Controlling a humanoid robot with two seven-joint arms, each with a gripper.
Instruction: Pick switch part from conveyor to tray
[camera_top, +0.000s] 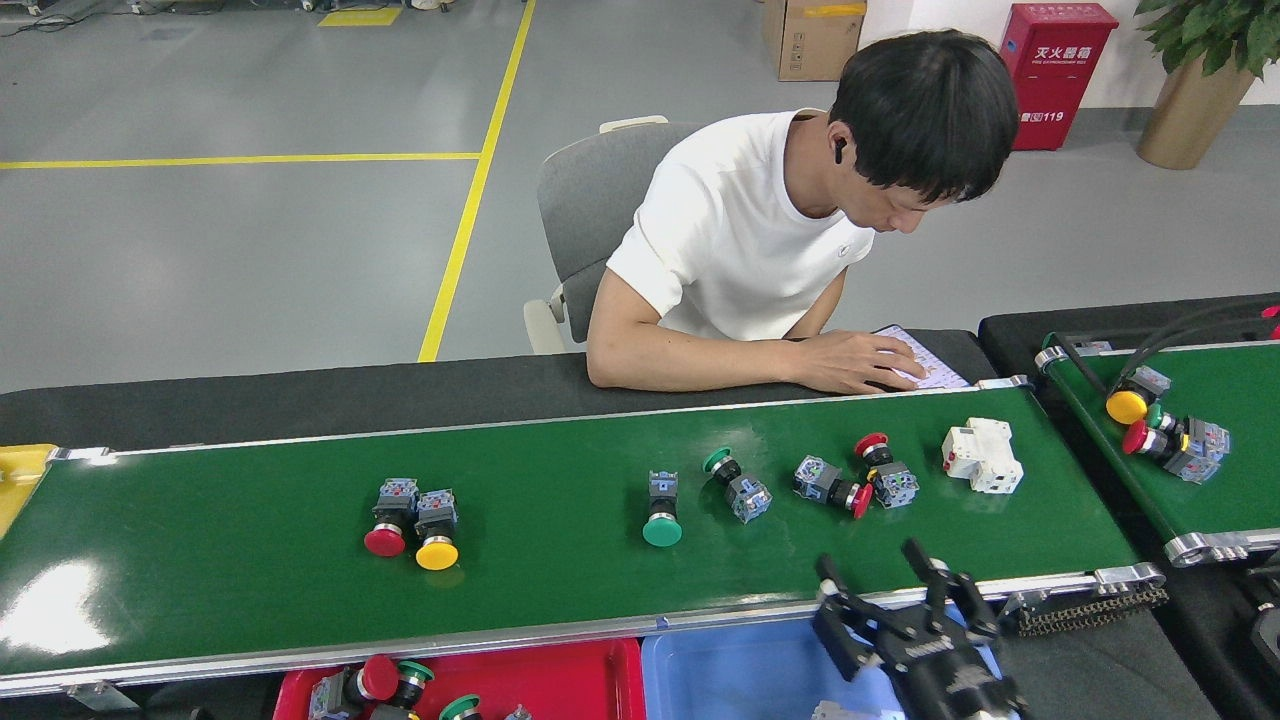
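Note:
The conveyor (560, 590) is a long dark-green belt running across the head view. On it lie a red-capped switch part (386, 527) touching a yellow-capped one (437, 541). Further right are a green-capped one (661, 510), a tilted green one (737, 485) and two red ones (835, 485) (882, 470). A white blocky part (983, 456) lies at the belt's right end. My right gripper (875, 570) is open over the belt's near rail, below the red pair. A red tray (570, 680) with several switches and a blue tray (740, 665) sit below the rail. My left gripper is out of view.
A person in a white shirt sits across the belt, one hand (860, 362) resting on a sheet at the far edge. A smaller green belt (1225, 500) at the right carries more switches (1165, 430). A yellow bin (20, 470) stands at the left end.

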